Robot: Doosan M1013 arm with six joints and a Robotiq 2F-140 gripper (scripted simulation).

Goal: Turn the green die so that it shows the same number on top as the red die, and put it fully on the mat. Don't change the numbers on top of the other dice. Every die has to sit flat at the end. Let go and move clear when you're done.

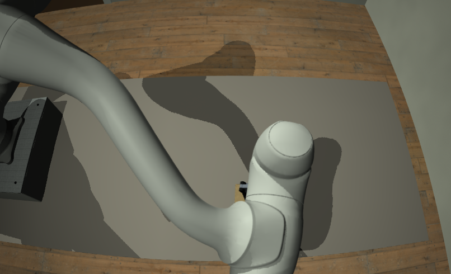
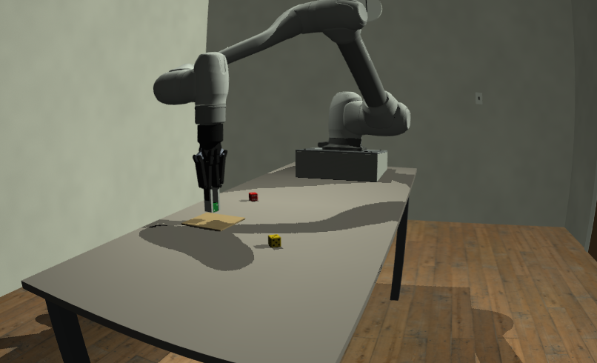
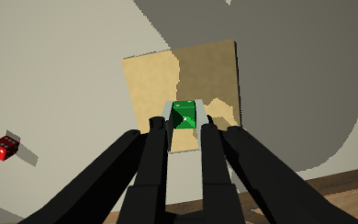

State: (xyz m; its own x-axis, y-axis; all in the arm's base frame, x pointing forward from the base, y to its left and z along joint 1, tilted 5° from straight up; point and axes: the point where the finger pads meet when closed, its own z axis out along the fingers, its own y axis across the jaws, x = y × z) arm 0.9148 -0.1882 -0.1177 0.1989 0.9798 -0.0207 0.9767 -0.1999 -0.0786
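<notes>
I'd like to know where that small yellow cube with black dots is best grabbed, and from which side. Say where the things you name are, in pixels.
Probably by two opposite upright faces, coming straight down from above: the yellow dotted cube [image 2: 274, 241] sits flat on the grey table [image 2: 165, 297], its sides upright and nothing standing against them.

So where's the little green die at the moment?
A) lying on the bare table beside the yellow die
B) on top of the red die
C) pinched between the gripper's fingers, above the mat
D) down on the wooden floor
C: the gripper has the green die between its fingers, with the tan mat below.
</notes>
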